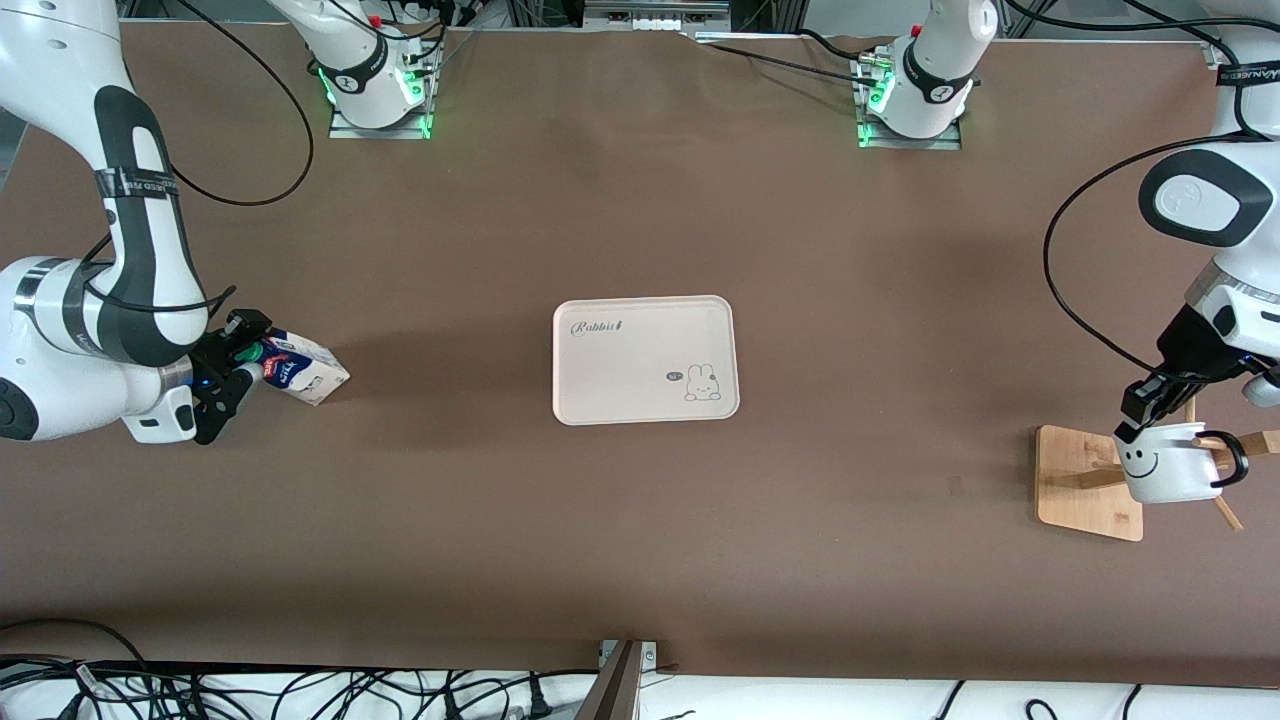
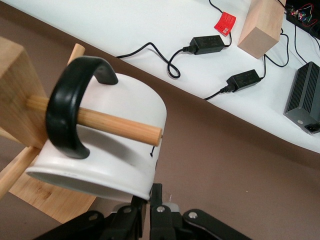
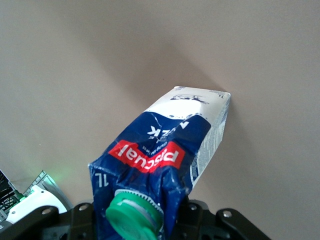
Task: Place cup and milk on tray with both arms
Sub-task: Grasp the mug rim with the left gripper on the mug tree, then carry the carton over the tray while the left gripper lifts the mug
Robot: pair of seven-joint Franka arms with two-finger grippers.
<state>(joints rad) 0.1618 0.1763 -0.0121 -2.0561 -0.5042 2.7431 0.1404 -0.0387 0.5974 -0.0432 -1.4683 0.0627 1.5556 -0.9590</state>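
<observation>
The left wrist view shows the wooden peg (image 2: 95,121) threading the cup's (image 1: 1168,468) handle; left gripper (image 1: 1140,412) pinches its rim. Right gripper (image 1: 235,372) clamps the crumpled milk (image 1: 300,368) carton's gable.

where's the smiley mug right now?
The white speckled smiley mug hangs by its black loop handle on a peg of the small wooden stand at the left arm's end of the table, with the left hand shut on its rim.

White arms (image 1: 130,200), grey joints, black cables
</observation>
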